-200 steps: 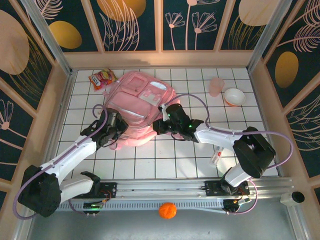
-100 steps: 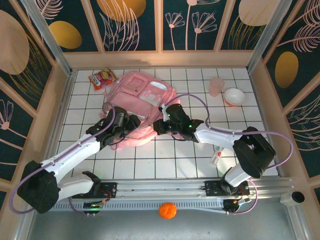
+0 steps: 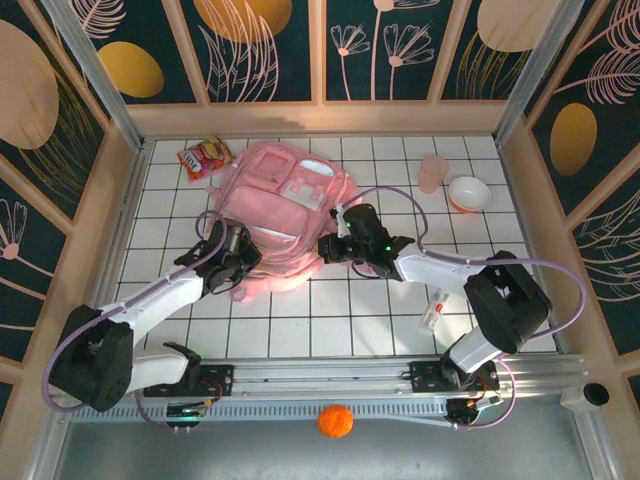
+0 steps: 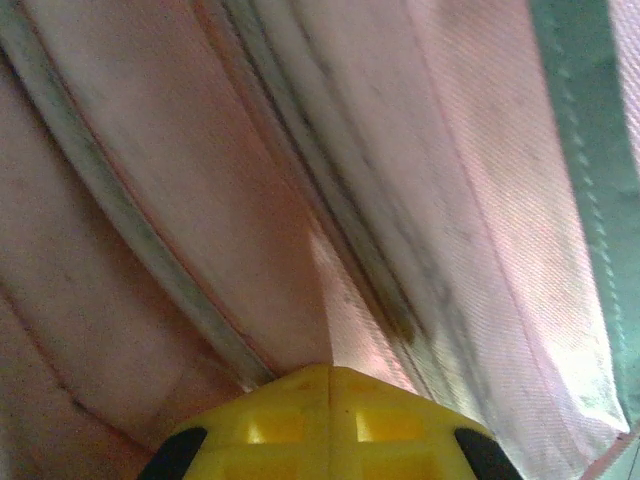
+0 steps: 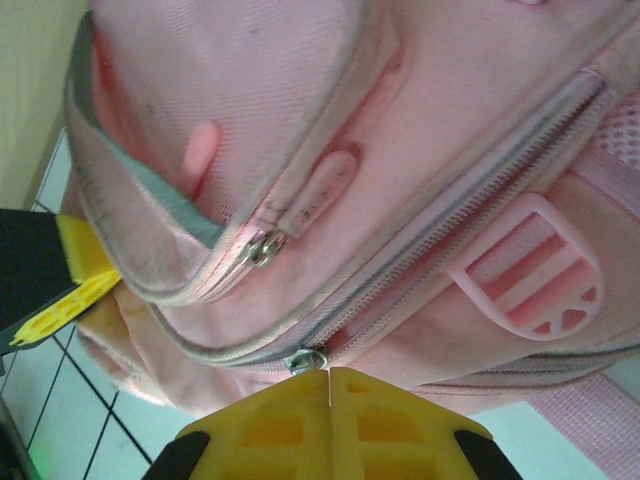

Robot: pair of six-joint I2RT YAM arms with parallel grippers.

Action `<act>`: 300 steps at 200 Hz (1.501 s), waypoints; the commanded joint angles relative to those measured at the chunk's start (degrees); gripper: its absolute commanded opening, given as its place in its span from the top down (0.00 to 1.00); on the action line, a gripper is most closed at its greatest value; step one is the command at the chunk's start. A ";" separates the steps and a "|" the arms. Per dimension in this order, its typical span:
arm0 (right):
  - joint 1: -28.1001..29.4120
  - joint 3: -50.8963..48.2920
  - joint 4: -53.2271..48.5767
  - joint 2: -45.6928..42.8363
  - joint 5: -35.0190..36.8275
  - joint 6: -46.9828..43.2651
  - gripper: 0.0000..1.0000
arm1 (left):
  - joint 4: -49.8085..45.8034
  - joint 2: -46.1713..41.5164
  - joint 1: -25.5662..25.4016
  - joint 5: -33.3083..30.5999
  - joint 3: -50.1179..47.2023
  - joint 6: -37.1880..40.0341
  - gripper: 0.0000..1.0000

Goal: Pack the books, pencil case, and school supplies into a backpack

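The pink backpack (image 3: 285,200) lies flat on the tiled table. My left gripper (image 3: 242,264) is at its lower-left edge. In the left wrist view its yellow fingers (image 4: 290,420) are shut, with a fold of the backpack's pink fabric (image 4: 345,320) pinched at their tips. My right gripper (image 3: 329,247) is at the bag's lower-right edge. It is shut, with a metal zipper slider (image 5: 307,360) right at its tips (image 5: 328,372). One of the school supplies, a white oblong item with red marks (image 3: 433,313), lies on the tiles to the right. The books and pencil case are out of view.
A red-orange snack bag (image 3: 203,157) lies at the back left. A pink cup (image 3: 432,172) and a white bowl (image 3: 468,192) stand at the back right. An orange ball (image 3: 336,420) sits in front of the rail. Wooden walls (image 3: 130,200) enclose the table.
My left gripper swung in over the bag, then drew back to its lower-left edge and shut on the fabric. My right gripper shifted slightly right, still shut at the zipper.
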 commanded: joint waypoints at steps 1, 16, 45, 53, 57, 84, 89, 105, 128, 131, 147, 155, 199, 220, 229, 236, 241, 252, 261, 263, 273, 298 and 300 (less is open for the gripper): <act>-2.76 -0.71 2.15 1.10 1.07 -0.39 1.00 | -1.60 1.78 1.17 -0.44 -1.89 -0.41 1.00; -3.73 -0.16 2.14 1.35 0.92 -0.65 1.00 | -1.25 2.49 1.52 0.14 -2.17 -0.60 1.00; -5.95 0.67 2.31 1.73 0.69 -1.23 1.00 | -0.52 3.69 2.29 1.46 -3.00 -0.93 1.00; -7.14 0.88 2.58 2.17 0.26 -1.27 1.00 | -0.35 3.86 2.61 1.82 -3.29 -1.11 1.00; -7.65 0.86 2.72 2.39 0.00 -1.27 1.00 | -0.26 3.87 2.72 1.94 -3.47 -1.19 1.00; -9.66 1.16 4.19 3.38 -3.73 -2.46 1.00 | 0.12 3.51 3.11 2.17 -3.89 -1.43 1.00; -9.29 1.12 4.41 3.21 -4.21 -2.98 1.00 | 0.16 3.40 3.11 2.18 -3.83 -1.41 1.00; -6.87 0.42 3.12 2.35 -3.30 -4.04 1.00 | 0.12 2.98 3.11 2.04 -3.84 -1.44 1.00; -0.96 -1.17 1.16 1.19 -0.90 -5.71 0.75 | -0.14 2.35 3.11 1.99 -3.73 -1.36 1.00; 0.20 -1.23 0.99 1.13 -0.28 -6.01 0.71 | -0.19 2.27 3.11 2.00 -3.73 -1.37 1.00; 4.92 -0.95 -1.43 1.59 4.39 -7.88 0.61 | -0.32 1.67 3.11 1.92 -4.04 -1.32 1.00; 6.73 -0.28 -2.99 2.25 6.96 -9.12 0.59 | -0.32 1.43 3.11 1.83 -4.08 -1.31 1.00; 9.94 3.59 -7.39 7.81 17.42 -13.58 0.56 | -0.28 1.16 3.11 1.95 -4.09 -1.24 1.00; 10.14 3.72 -6.37 8.70 19.45 -14.32 0.56 | -0.06 1.25 3.11 2.00 -4.21 -1.13 1.00; 10.11 3.32 -5.17 8.54 19.77 -14.43 0.56 | -0.06 1.29 3.11 2.00 -4.19 -1.09 1.00; 10.05 3.14 -4.36 8.51 19.89 -14.69 0.55 | 0.03 1.34 3.09 2.02 -4.19 -1.07 1.00; 9.98 3.01 -3.76 8.54 19.84 -14.87 0.55 | 0.02 1.34 3.06 2.08 -4.19 -1.10 1.00; 9.81 3.03 -2.20 8.89 18.74 -15.69 0.55 | 0.03 1.34 3.06 2.11 -4.19 -1.11 1.00; 9.77 3.32 -0.90 9.50 17.42 -16.47 0.55 | 0.04 1.34 3.11 2.09 -4.13 -1.05 1.00; 9.65 3.43 -0.62 9.67 17.22 -16.54 0.55 | 0.10 1.34 3.11 2.09 -4.12 -1.09 1.00; 9.46 3.85 0.61 10.59 15.91 -17.39 0.56 | 0.03 1.25 3.11 2.09 -4.13 -1.05 1.00; 8.91 5.58 1.32 12.18 12.68 -18.72 0.79 | -0.05 0.99 3.11 1.80 -4.29 -1.11 1.00; 8.91 5.66 1.28 12.12 12.56 -18.80 0.82 | -0.10 0.92 3.13 1.79 -4.29 -1.11 1.00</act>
